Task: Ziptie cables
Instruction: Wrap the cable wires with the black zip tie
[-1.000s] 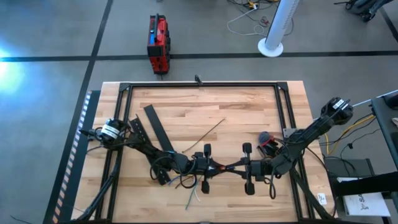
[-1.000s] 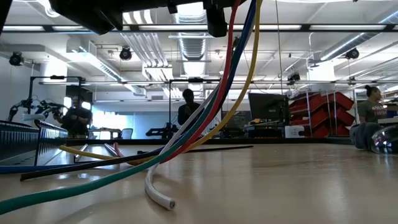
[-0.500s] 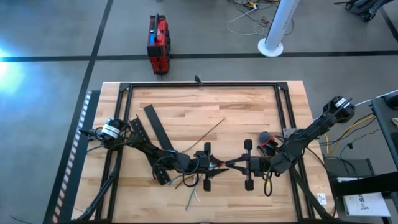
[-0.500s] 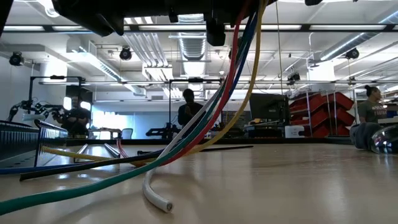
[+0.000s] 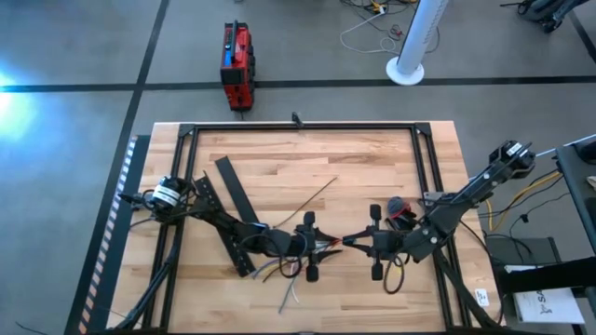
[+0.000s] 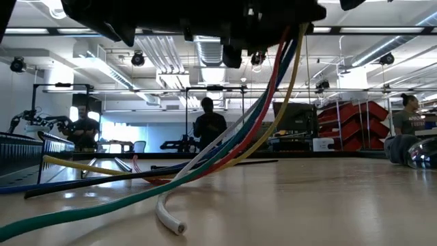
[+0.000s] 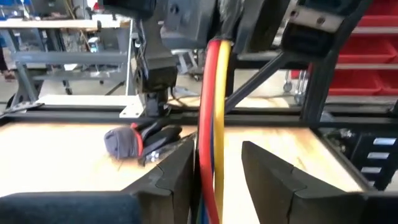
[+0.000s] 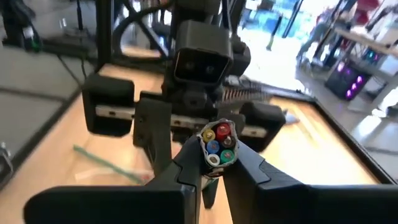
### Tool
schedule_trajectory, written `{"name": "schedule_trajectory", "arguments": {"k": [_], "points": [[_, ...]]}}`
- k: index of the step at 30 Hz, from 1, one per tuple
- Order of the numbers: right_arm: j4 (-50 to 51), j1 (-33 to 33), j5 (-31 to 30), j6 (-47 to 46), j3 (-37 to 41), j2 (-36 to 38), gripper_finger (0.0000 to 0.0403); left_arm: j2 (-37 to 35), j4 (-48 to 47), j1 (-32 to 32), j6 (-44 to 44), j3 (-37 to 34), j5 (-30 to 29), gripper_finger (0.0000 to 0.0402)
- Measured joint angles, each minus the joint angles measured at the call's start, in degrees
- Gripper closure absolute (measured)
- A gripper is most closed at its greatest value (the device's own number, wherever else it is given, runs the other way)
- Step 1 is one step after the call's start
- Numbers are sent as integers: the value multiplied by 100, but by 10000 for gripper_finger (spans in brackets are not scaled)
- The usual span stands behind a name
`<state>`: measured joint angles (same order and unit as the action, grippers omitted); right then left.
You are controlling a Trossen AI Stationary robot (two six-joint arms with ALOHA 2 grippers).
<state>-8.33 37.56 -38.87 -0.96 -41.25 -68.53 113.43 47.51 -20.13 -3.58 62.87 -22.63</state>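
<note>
Cables [image 5: 328, 246] hang in one bundle above the front middle of the table [image 5: 372, 167], stretched between the two arms, loose tails trailing down onto the wood. Looking end-on from the right wrist, six cores show: yellow, red, dark brown, blue, green, white. Right end effector [image 8: 208, 167] is clenched on that end of the bundle. Left end effector [image 7: 216, 180] has the strands running between its fingers with gaps showing either side, so it looks released. To do this step well, I judge the right grip should stay firm and the bundle taut and together while the left re-grips closer in. Elsewhere lie two black slotted bars [image 5: 235, 195], one thin stick [image 5: 317, 195], and one small dark clip tangle [image 5: 400, 210].
</note>
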Motion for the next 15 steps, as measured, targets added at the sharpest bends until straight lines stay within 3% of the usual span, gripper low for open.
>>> {"name": "schedule_trajectory", "arguments": {"k": [6,15], "points": [[1844,-17,24,-582,-729,-90,375,0,-505,71,-163,0,-242,301],[3348,-41,335,-1049,-1319,-90,375,0,-599,84,-292,-134,-250,324]]}}
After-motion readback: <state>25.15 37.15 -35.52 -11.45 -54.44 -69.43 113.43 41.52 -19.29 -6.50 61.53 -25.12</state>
